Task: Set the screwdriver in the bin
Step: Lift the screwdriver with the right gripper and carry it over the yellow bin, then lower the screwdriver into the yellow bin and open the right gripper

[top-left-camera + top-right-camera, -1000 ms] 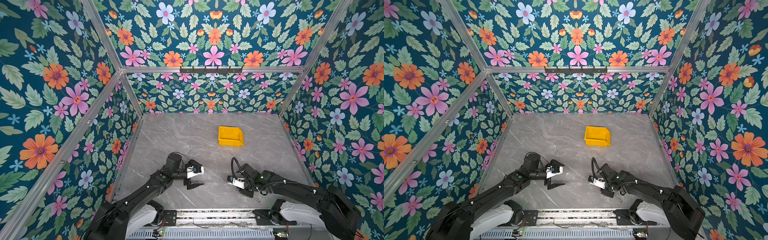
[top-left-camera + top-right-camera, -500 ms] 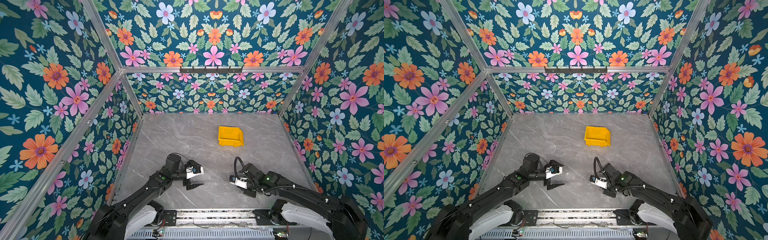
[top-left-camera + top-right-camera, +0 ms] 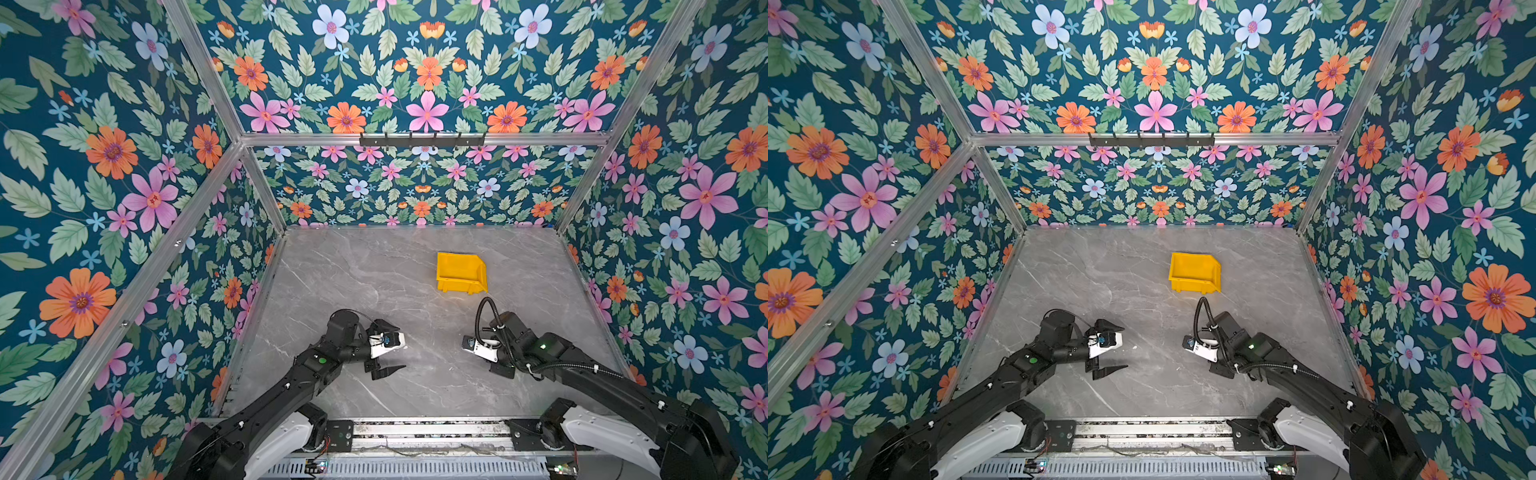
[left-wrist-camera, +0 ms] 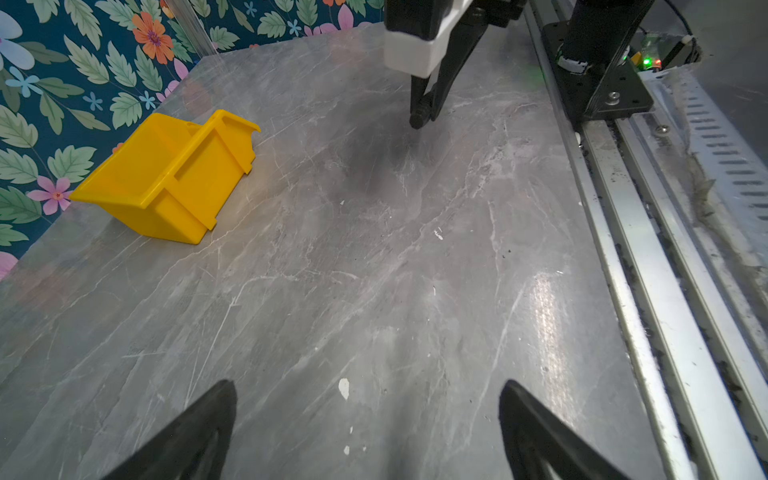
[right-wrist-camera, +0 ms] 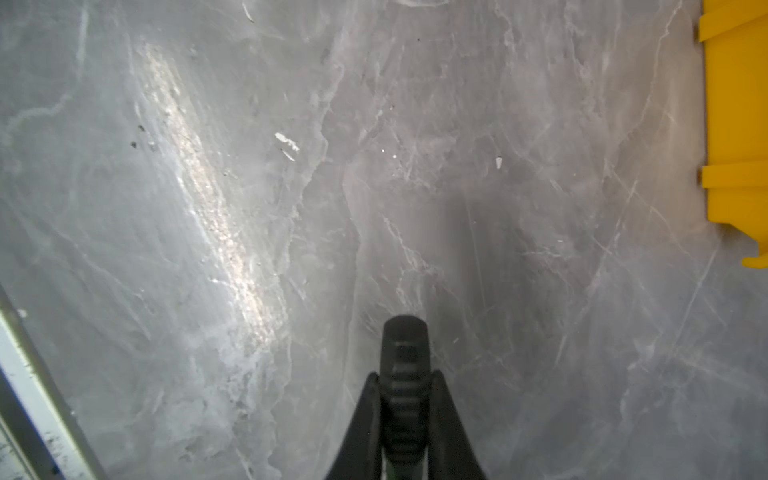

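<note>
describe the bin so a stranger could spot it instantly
Start at the grey marble table ringed by floral walls. Toward its back, right of centre, sits the bin. It is the only bright yellow thing there: a small open-topped box.

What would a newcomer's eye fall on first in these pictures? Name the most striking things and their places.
The loud teal floral wallpaper on every wall, then the bright yellow plastic bin on the grey marble tabletop, right of centre toward the back. Nearer the front, the right gripper is shut on the slim black-handled screwdriver.
</note>
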`<action>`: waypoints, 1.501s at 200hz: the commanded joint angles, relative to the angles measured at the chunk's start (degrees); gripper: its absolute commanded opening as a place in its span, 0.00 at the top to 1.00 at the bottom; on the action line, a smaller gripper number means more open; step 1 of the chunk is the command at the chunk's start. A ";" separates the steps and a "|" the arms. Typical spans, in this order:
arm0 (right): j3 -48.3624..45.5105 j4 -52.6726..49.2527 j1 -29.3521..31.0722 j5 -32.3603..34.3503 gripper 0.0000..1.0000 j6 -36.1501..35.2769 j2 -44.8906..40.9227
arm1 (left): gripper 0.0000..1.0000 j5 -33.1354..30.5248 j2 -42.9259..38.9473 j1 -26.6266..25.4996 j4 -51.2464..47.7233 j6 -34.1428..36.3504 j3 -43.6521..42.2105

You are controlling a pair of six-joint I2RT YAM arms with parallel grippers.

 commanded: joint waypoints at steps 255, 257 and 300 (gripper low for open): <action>46.86 22.84 -16.70 -15.31 1.00 -18.97 48.09 | 0.00 -9.65 12.10 0.00 16.28 -14.50 11.14; 46.94 22.90 -16.68 -15.34 1.00 -18.84 48.31 | 0.00 -9.78 11.97 0.00 16.28 -14.58 11.09; 48.16 25.03 -16.86 -16.80 1.00 -17.65 52.21 | 0.00 -13.23 8.34 0.02 15.93 -15.86 8.54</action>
